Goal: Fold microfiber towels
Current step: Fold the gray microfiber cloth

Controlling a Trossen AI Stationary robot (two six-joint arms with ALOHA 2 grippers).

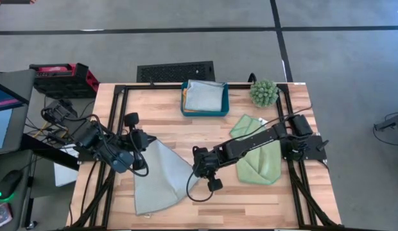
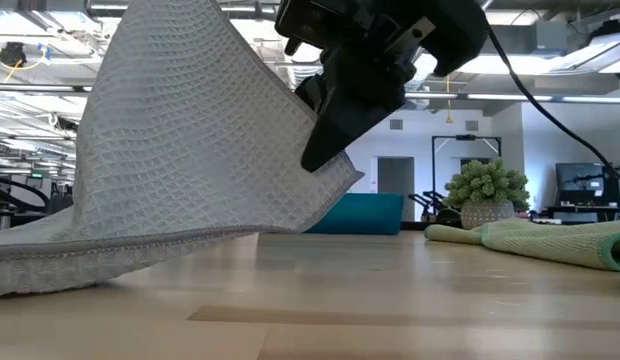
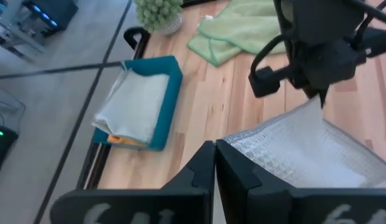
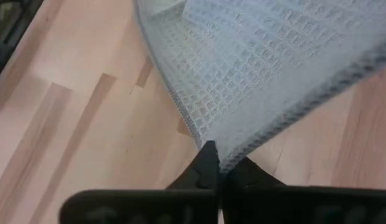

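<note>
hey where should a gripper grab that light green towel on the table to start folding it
Judging from above, take the light green towel by its far corner, the narrow end pointing at the teal tray. It lies flat and free there; the right arm crosses the towel's middle. Come from the tray side, pinching low along the wood.

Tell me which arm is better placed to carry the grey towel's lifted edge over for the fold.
Probably both together: left pincer and right pincer each pinch a corner of the grey towel, lifted tent-like off the table.
</note>
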